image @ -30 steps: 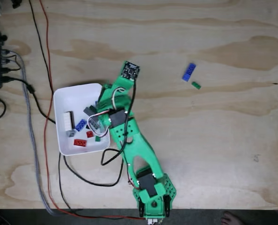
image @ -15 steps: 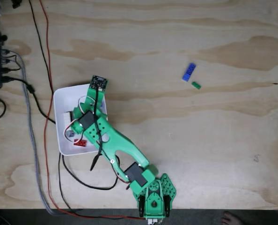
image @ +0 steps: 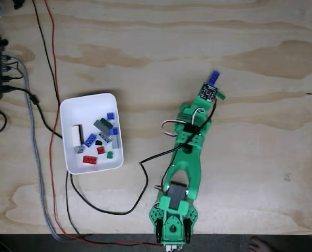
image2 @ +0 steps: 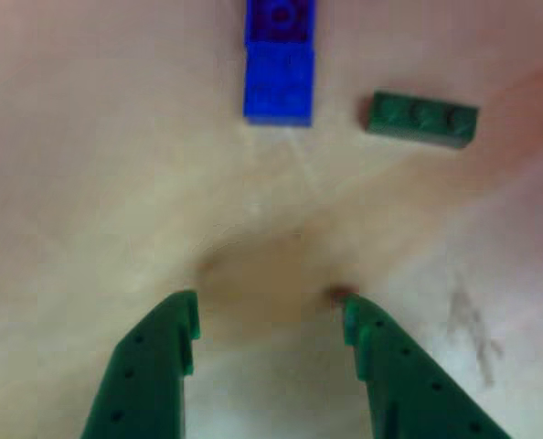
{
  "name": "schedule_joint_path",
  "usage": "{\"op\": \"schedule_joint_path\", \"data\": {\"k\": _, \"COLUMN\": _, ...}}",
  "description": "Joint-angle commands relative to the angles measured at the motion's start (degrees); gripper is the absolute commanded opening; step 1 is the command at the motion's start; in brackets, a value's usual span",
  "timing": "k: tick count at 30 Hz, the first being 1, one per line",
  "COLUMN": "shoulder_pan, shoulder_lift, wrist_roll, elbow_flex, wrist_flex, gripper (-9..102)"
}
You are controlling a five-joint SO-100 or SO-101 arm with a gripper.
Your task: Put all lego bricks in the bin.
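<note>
The hand (image2: pixel 270 320) hovers empty with jaws partly open, just short of the blue brick (image2: pixel 279 64) and dark green brick (image2: pixel 423 119) lying on the surface (image: pixel 261 157), well apart from the bin (image: pixel 66 113). Next: advance over the blue brick and close.

Pale, grain-streaked plywood table (image: pixel 261 157). Bright green arm (image: pixel 190 157); darker green gripper (image2: pixel 270 325) fingers. Blue brick (image2: pixel 279 59) and dark green brick (image2: pixel 424 119) on bare wood. White bin (image: pixel 66 113) with red, blue, grey, white and green bricks (image: pixel 96 142). Black and red cables (image: pixel 53 105).
</note>
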Motion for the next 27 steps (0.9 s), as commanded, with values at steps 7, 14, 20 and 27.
{"op": "schedule_joint_path", "data": {"k": 7, "shoulder_pan": 2.1, "shoulder_lift": -15.5, "wrist_roll": -1.5, "elbow_flex": -13.1, "wrist_flex": -10.9, "gripper": 17}}
{"op": "schedule_joint_path", "data": {"k": 14, "shoulder_pan": 1.4, "shoulder_lift": -17.6, "wrist_roll": -1.8, "elbow_flex": -13.9, "wrist_flex": -9.8, "gripper": 0}}
{"op": "schedule_joint_path", "data": {"k": 20, "shoulder_pan": -6.6, "shoulder_lift": -0.7, "wrist_roll": 7.2, "elbow_flex": -12.3, "wrist_flex": 6.1, "gripper": 0}}
{"op": "schedule_joint_path", "data": {"k": 27, "shoulder_pan": -45.4, "shoulder_lift": 29.1, "wrist_roll": 41.0, "elbow_flex": -32.9, "wrist_flex": 63.3, "gripper": 0}}
